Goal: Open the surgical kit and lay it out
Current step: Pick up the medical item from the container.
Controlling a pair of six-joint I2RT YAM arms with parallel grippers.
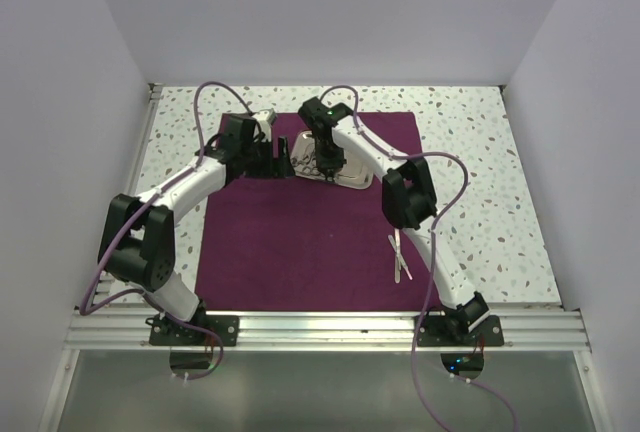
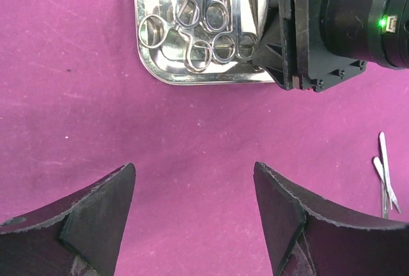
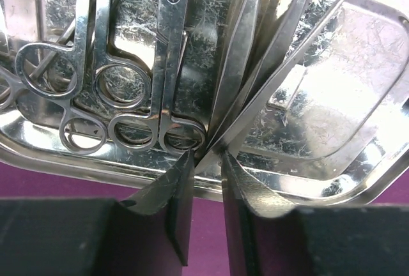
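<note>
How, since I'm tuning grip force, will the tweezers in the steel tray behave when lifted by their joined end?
The tweezers look thin and polished, so probably light but slippery in the right gripper. Their two blades splay apart, so likely springy rather than rigid. They lie close beside ring-handled instruments in the tray, so lifting may drag neighbours.

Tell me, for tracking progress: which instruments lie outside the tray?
The slim silver tools lying together on the purple cloth beside the right arm; the ring-handled ones all sit in the steel tray.
</note>
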